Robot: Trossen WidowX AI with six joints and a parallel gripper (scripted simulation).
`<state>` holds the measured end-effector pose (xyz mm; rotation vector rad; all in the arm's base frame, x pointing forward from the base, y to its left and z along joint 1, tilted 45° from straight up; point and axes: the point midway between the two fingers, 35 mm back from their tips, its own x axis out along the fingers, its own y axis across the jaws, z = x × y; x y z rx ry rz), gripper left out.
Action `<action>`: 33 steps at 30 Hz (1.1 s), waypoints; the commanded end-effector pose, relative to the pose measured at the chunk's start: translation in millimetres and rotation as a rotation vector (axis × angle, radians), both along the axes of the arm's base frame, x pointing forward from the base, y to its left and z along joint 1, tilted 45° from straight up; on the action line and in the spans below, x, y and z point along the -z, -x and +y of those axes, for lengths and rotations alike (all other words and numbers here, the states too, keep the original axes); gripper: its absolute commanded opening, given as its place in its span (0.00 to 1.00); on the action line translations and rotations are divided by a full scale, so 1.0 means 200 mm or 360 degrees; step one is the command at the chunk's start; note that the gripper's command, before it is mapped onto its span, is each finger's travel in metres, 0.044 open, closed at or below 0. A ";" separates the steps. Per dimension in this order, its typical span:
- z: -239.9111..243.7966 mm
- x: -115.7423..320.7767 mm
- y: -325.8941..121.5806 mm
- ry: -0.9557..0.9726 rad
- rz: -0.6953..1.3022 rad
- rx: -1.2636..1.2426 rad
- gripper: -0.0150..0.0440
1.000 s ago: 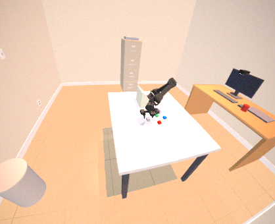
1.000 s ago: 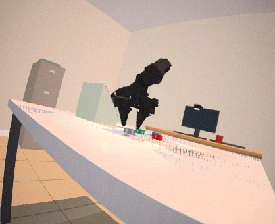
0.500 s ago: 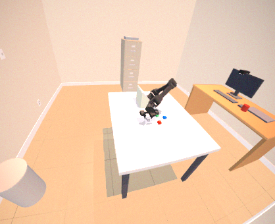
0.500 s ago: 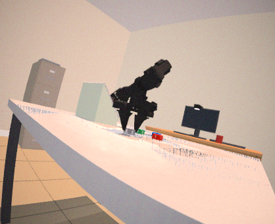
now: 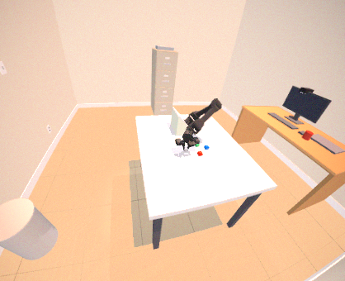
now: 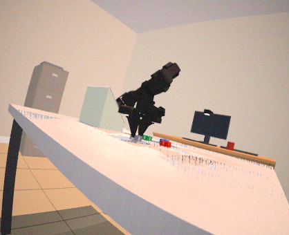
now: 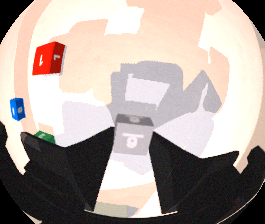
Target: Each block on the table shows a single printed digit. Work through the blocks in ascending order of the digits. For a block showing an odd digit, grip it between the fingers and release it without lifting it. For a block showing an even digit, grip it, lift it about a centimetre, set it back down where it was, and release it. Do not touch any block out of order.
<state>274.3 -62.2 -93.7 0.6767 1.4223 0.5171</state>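
Note:
The grey block [image 7: 133,146] [image 6: 137,138] is at table level, with a bar and a round digit on its side that I cannot read surely. My gripper [image 7: 134,131] [image 6: 137,136] [image 5: 186,147] is shut on it, a fingertip against each side. The red block [image 7: 49,59] [image 6: 165,144] [image 5: 200,154] shows a 1 and stands apart from the fingers. The blue block [image 7: 17,109] [image 5: 206,147] is farther off, its digit too small to read. The green block [image 7: 45,136] [image 6: 147,137] [image 5: 197,145] is partly hidden behind a finger in the wrist view, its digit unclear.
A pale green upright panel [image 5: 177,122] [image 6: 96,106] stands on the white table [image 5: 205,182] [image 6: 133,176] beside the arm. A desk [image 5: 316,149] with a monitor [image 5: 305,103] and a red mug [image 5: 307,135] is off to the right. A filing cabinet [image 5: 164,80] stands behind.

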 end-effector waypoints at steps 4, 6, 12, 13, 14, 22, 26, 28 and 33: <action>0.00 0.00 0.00 -0.0005 0.0001 0.0008 0.46; -0.01 0.00 0.00 -0.0002 0.0007 0.0024 0.46; -0.03 -0.02 0.00 -0.0002 0.0006 0.0022 0.46; -0.03 -0.03 0.00 -0.0002 0.0005 0.0020 0.46; -0.03 -0.03 0.00 -0.0002 0.0005 0.0018 0.46; -0.05 -0.05 0.01 -0.0004 0.0000 0.0006 0.46; -0.05 -0.05 0.01 -0.0004 0.0000 0.0006 0.46; -0.05 -0.05 0.01 -0.0004 0.0000 0.0006 0.46; -0.05 -0.05 0.01 -0.0004 0.0000 0.0006 0.46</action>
